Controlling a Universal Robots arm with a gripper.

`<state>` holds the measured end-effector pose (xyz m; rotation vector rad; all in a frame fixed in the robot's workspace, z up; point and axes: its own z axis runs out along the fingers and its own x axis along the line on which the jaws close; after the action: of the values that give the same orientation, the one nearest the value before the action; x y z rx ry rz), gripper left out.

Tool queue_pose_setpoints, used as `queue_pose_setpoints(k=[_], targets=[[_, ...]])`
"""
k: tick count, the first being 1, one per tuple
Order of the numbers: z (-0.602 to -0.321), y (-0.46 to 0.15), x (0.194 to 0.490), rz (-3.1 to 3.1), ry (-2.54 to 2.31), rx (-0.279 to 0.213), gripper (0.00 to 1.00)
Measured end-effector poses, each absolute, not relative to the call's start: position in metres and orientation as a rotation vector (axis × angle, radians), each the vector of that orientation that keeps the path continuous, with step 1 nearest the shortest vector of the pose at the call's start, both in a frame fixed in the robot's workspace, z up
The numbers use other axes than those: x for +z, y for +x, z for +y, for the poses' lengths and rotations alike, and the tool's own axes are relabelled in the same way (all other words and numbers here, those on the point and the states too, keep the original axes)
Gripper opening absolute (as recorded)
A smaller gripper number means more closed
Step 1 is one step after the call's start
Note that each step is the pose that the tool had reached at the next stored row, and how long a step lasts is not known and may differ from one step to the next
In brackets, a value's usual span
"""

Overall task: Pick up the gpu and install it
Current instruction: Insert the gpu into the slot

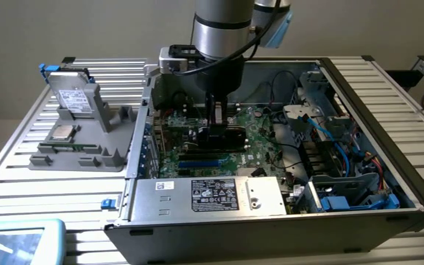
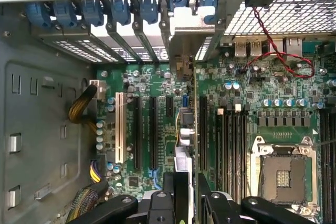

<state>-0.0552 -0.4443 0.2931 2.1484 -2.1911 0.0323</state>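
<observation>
The gpu (image 1: 231,142) stands upright on edge inside the open computer case (image 1: 366,72), low over the green motherboard (image 1: 260,138), its black cooler facing the front. My gripper (image 1: 216,131) reaches straight down from the arm and is shut on the card's upper edge. In the wrist view the gpu (image 2: 195,108) appears edge-on as a thin green line running along a long black slot (image 2: 202,129). Its silver end bracket (image 2: 184,45) sits at the case's rear slot openings. The gripper (image 2: 191,195) holds the card between its black fingers (image 2: 176,187).
A grey fixture (image 1: 86,157) on the exterior view's left carries a silvery drive (image 1: 75,96), a processor chip (image 1: 64,131) and a memory stick (image 1: 68,147). The power supply (image 1: 212,196) fills the left half of the case front. A drive cage with blue cables (image 1: 344,182) stands on the exterior view's right. An open processor socket (image 2: 283,169) lies beside the card.
</observation>
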Motion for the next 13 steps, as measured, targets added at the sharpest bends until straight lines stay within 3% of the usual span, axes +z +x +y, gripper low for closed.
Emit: queue_pose_setpoints(k=[13], targets=[[-0.449, -0.060, 0.283, -2.210, 2.168, 0.002, 0.27]])
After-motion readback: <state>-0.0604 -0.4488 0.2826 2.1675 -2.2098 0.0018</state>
